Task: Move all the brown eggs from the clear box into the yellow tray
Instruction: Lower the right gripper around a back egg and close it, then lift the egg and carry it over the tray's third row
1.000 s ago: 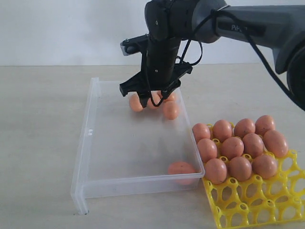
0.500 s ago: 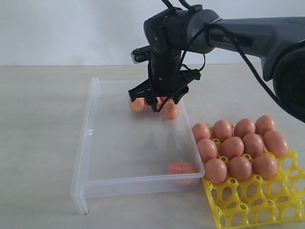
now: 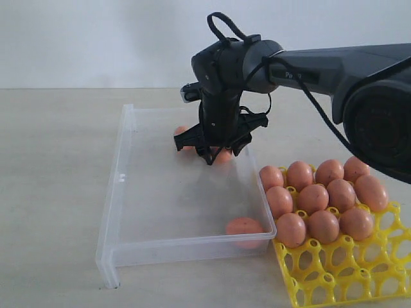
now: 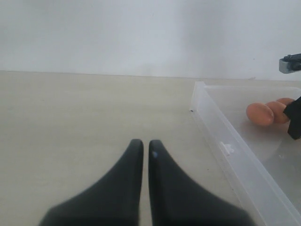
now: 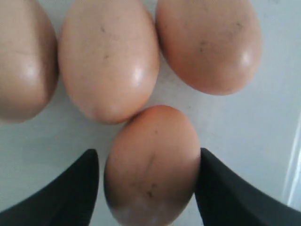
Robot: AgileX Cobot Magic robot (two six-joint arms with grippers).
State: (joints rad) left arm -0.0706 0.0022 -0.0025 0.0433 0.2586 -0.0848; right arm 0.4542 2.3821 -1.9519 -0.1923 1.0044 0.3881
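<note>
The clear box [image 3: 122, 186] lies left of the yellow tray [image 3: 334, 276], which holds several brown eggs [image 3: 314, 196]. One egg [image 3: 244, 228] rests in the box's near right corner. A small cluster of eggs [image 3: 221, 156] lies at the far end under my right gripper [image 3: 215, 154]. In the right wrist view that gripper [image 5: 148, 176] is open and straddles one egg [image 5: 151, 162], with three more eggs [image 5: 109, 61] just beyond it. My left gripper [image 4: 142, 146] is shut and empty over bare table beside the box [image 4: 225, 141]. It does not show in the exterior view.
The beige table surrounds box and tray, with a white wall behind. The tray's front rows of cups [image 3: 321, 282] hold nothing. The right arm [image 3: 334, 64] stretches in from the right above the tray's eggs.
The right gripper has come down into the far end of the box, and its fingers now stand on either side of one egg in the cluster. That egg has shifted a little to the left; the other eggs have not moved.
</note>
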